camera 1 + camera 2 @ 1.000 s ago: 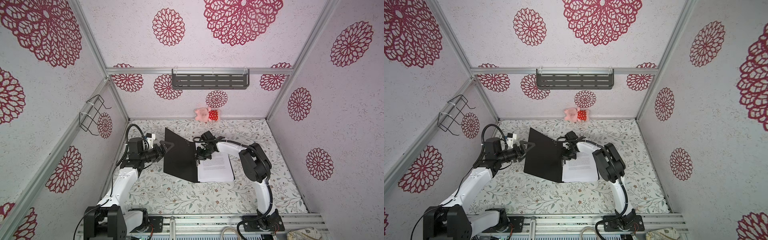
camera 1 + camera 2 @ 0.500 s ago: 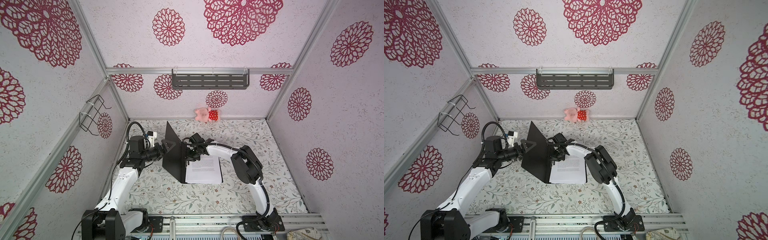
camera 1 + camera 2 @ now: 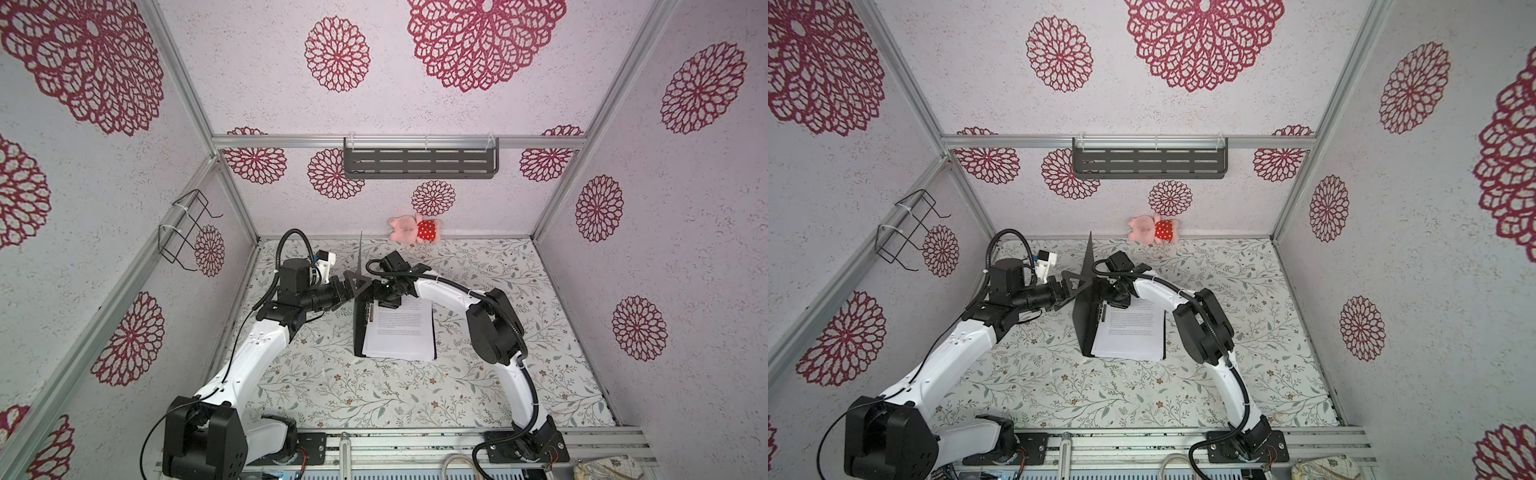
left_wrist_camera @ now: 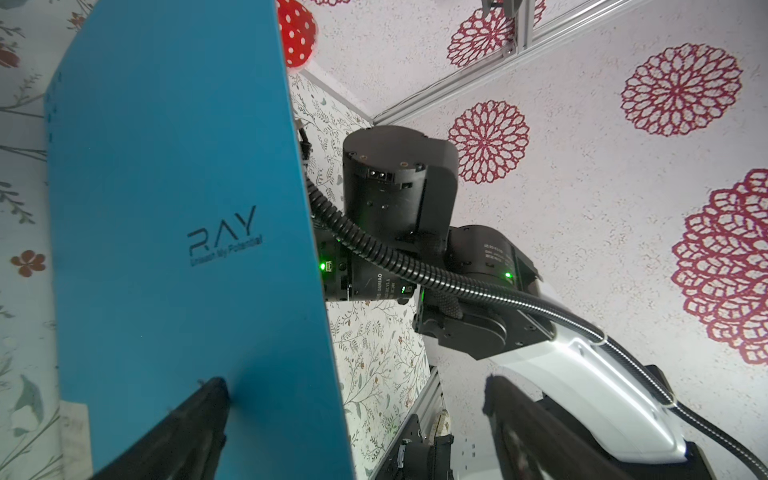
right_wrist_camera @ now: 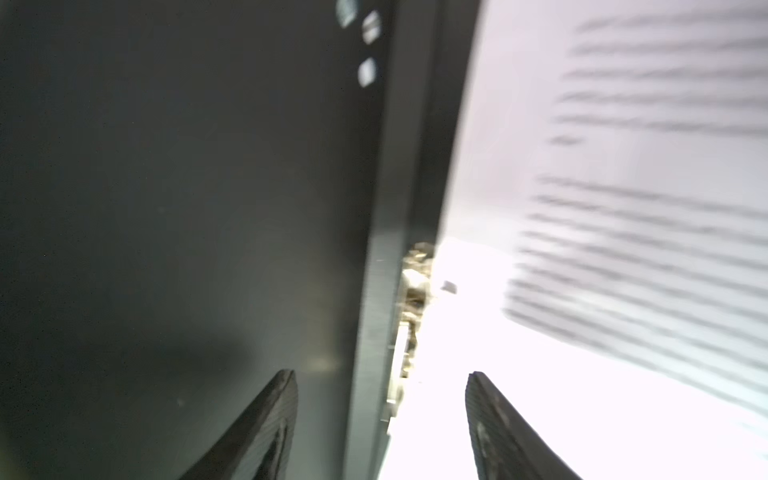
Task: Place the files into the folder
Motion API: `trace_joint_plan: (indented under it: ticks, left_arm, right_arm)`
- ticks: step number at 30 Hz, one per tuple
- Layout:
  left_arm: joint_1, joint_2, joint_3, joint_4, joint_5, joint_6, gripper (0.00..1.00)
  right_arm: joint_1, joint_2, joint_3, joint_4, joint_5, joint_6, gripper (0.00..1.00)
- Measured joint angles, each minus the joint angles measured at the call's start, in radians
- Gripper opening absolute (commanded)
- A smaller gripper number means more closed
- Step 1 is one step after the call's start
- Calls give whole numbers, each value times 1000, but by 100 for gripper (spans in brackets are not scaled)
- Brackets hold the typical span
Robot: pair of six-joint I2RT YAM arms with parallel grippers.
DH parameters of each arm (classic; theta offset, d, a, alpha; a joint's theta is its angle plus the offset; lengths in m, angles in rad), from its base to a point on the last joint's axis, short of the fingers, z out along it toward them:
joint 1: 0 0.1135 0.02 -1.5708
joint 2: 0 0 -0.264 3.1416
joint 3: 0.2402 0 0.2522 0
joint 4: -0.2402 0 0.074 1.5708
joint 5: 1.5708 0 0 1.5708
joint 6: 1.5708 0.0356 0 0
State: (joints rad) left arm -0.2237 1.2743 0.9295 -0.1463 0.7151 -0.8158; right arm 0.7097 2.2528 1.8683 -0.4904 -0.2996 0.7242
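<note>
The folder [image 3: 1086, 316] lies open on the floral table. Its blue "RAY" cover [image 4: 166, 208] stands almost upright, showing edge-on as a thin line in a top view. The files [image 3: 401, 328], white printed sheets, rest on its flat black inner panel beside the spine. My left gripper [image 3: 353, 286] is open, and one fingertip [image 4: 216, 388] presses the cover's blue outer face. My right gripper [image 3: 380, 291] is open over the far end of the spine, black inside [image 5: 166, 208] on one side and the files [image 5: 623, 145] on the other, gripping nothing.
A pink plush toy [image 3: 411, 228] in a red dress lies against the back wall, just behind the folder. A grey slotted shelf [image 3: 419, 164] hangs on the back wall and a wire rack [image 3: 183, 232] on the left wall. The enclosure walls ring the table.
The right gripper went from shut to open. Folder and files slid left, and the right gripper moved with them. The cover swung from leaning left to nearly upright.
</note>
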Motion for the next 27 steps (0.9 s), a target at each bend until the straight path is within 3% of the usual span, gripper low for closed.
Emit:
trace_joint_plan:
  ticks: [6,12,17,22,27]
  left_arm:
    - [-64,74,32,17,-37,-4,99]
    - [-190,221,124,65,-77,-3,99]
    - [-295,435,206,138,-117,-6,99]
    - [-348,644,270,179,-126,-33,99]
    - [-325,604,274,137,-170,-30,99]
  right_arm:
    - [-58,-171,-203,3,66,-26,79]
    - [-224,-467,-431,32,114,-48,99]
    - [-378,-702,-546,35,159,-115,99]
    - [-437,-805,-602,-2,250,-187,99]
    - [-484,-890,-738,48,319,-251,99]
